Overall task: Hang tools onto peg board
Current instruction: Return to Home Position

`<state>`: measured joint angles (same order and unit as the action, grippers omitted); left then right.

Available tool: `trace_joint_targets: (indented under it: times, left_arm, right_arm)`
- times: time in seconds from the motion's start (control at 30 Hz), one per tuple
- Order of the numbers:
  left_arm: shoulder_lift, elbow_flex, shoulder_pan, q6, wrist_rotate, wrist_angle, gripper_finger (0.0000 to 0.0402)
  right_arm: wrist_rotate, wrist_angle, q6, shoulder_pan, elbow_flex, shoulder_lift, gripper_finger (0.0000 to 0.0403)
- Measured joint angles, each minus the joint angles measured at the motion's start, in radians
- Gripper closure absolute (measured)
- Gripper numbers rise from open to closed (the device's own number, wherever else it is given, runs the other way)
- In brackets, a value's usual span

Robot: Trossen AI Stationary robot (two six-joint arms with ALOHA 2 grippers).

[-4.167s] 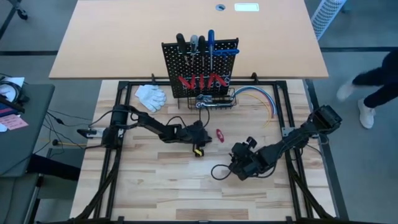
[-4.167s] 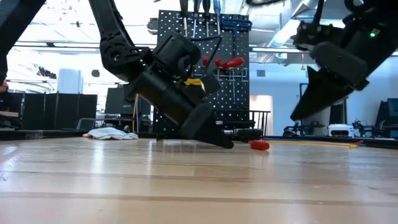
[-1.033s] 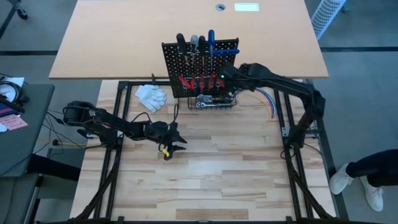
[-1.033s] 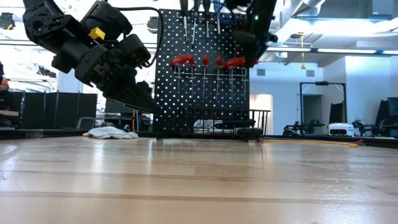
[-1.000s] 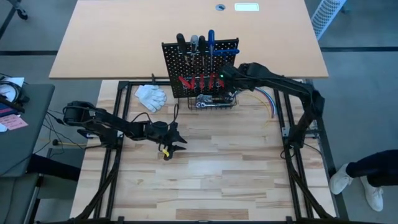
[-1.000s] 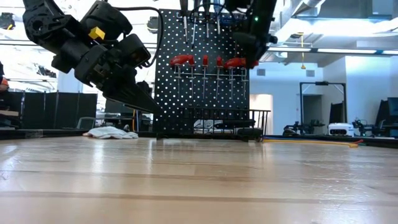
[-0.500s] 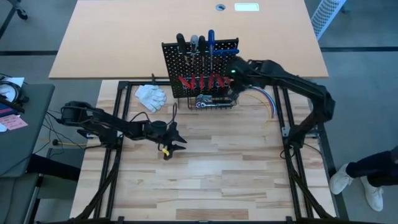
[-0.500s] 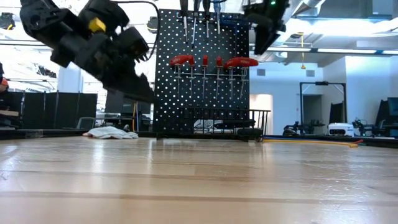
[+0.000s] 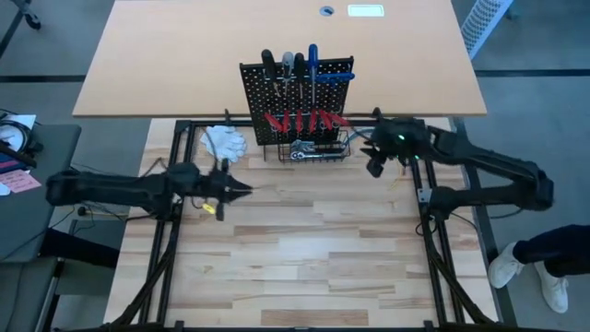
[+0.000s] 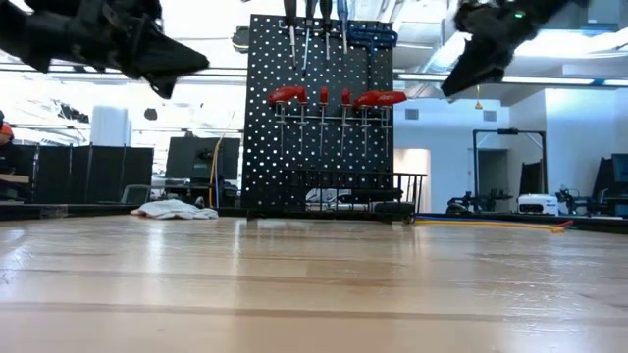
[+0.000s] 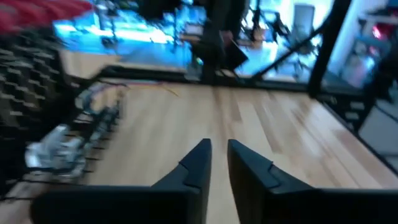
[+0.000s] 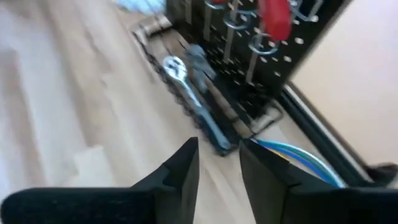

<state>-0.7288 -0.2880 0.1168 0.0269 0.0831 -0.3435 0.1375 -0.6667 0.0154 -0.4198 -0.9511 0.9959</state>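
Observation:
The black peg board (image 9: pixel 297 92) stands upright at the table's far middle, also in the low view (image 10: pixel 316 108). Long screwdrivers hang in its top row. Several red-handled screwdrivers (image 10: pixel 334 96) hang by their shafts in the silver rings. A chrome ratchet wrench (image 12: pixel 177 68) lies in the wire basket (image 9: pixel 318 148) at its base. My left gripper (image 9: pixel 245 188) is raised, left of the board, empty, its fingers (image 11: pixel 202 162) a narrow gap apart. My right gripper (image 9: pixel 372 170) is raised just right of the basket, slightly open (image 12: pixel 217 146) and empty.
White gloves (image 9: pixel 224 141) lie left of the board. A curved bundle of coloured cables (image 9: pixel 392 148) lies right of it, under my right arm. A large tan tabletop (image 9: pixel 184 55) stands behind the board. A person's legs (image 9: pixel 544 258) show at the right.
My right gripper has drawn back from the red screwdrivers on the peg board, toward the table's right and near edge. My left gripper has risen and gone toward the table's left and far edges. The red screwdrivers stay hanging on the board.

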Motion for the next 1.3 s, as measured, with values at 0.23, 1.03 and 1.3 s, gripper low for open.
trace_joint_targets:
  times: [0.23,1.03,1.3]
  left_arm:
    - [0.326,0.013,0.087,0.015,0.001,0.183,0.0398]
    - [0.686,0.019,0.102,0.018,-0.025,0.514,0.0401]
    - [0.686,0.180,0.102,0.038,-0.024,0.359,0.0401]
  right_arm:
    - [-0.200,0.314,0.052,0.000,0.276,-0.241,0.0328]
    - [-0.232,0.896,0.171,0.359,0.860,-0.725,0.0400]
    - [-0.214,0.924,0.152,0.470,0.943,-0.846,0.0400]
